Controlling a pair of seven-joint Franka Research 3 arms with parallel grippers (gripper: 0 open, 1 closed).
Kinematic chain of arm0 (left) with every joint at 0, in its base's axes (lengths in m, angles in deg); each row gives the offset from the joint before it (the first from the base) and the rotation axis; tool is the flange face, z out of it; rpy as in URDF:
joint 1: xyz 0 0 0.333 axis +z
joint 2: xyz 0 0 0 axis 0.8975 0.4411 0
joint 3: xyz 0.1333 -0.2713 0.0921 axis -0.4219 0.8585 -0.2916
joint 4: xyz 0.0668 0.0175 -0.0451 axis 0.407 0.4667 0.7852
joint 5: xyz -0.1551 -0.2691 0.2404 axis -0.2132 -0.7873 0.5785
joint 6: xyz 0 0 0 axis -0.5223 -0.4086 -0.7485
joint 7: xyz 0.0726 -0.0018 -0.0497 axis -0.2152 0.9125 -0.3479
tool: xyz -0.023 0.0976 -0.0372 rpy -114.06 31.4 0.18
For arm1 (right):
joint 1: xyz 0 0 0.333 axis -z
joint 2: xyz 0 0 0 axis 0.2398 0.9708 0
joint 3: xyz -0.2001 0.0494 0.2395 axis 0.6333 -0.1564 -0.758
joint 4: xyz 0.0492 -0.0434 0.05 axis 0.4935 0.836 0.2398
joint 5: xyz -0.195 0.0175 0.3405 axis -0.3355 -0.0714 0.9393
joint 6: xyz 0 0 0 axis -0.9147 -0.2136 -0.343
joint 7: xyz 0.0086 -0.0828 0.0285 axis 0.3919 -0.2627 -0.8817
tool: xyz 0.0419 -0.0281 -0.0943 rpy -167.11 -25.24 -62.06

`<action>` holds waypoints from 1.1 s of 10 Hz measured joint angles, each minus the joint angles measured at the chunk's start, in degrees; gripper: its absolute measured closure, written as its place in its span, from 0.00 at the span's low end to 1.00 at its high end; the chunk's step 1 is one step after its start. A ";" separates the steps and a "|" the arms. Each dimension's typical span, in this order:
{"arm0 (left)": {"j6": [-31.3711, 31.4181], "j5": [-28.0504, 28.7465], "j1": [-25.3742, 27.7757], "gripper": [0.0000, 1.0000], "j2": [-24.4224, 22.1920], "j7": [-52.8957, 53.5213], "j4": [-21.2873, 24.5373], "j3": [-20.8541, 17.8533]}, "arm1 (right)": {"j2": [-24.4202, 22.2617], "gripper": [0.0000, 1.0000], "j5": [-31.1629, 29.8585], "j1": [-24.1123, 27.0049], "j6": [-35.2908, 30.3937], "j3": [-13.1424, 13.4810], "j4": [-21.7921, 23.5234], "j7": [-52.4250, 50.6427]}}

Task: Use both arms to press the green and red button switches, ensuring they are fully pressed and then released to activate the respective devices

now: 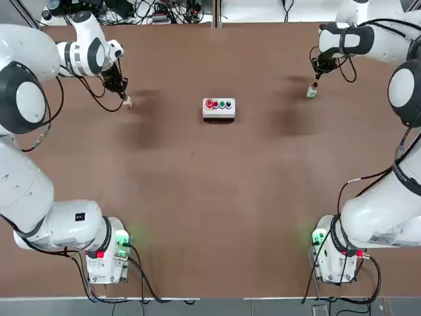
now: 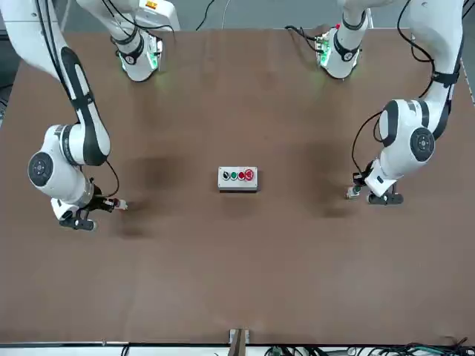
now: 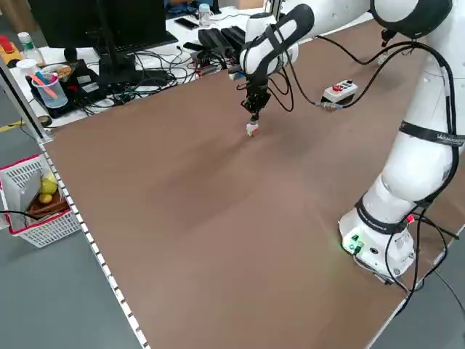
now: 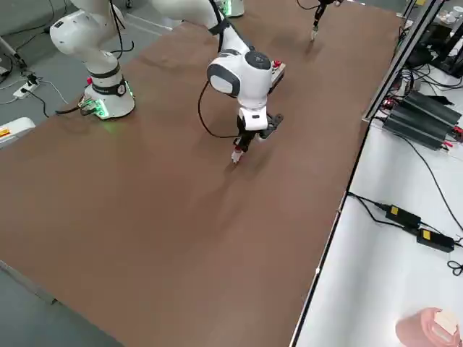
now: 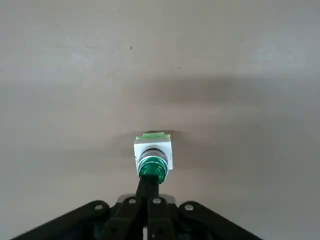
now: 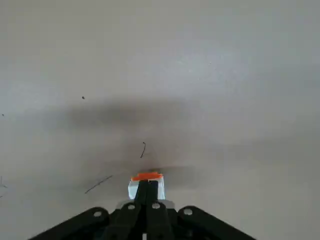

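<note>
My left gripper's fingers [image 5: 147, 187] are pressed together over the green button switch [image 5: 153, 160], upper left of the top view; my right gripper's [image 1: 314, 74], also closed, sit at the red one [image 6: 146, 186], upper right, presumably for pushing straight down.

Bare brown tabletop [image 1: 197, 171] stretches wide between the two arms; only a white button box [image 1: 219, 109] interrupts it, standing between the left gripper [image 1: 123, 92] and the right gripper [image 1: 318, 71].
</note>
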 joint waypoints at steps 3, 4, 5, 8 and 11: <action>1.20 0.01 0.00 0.99 0.00 0.00 -0.06 0.01 | 0.90 0.99 -0.01 0.08 0.58 0.07 0.00 0.00; 1.52 0.01 0.00 0.99 0.00 0.01 -0.06 0.01 | 1.04 0.99 -0.02 0.12 0.76 0.07 0.00 0.00; 1.87 0.01 0.00 0.99 0.00 0.01 -0.05 0.01 | 1.06 0.99 -0.02 0.14 0.77 0.08 0.00 0.00; 2.15 0.02 0.00 0.99 0.02 0.01 0.04 0.02 | 1.06 0.99 -0.03 0.22 0.77 0.08 -0.07 0.00; 2.19 0.02 0.00 0.99 0.37 0.01 0.19 0.02 | 1.06 0.99 -0.03 0.22 0.75 0.06 -0.72 0.00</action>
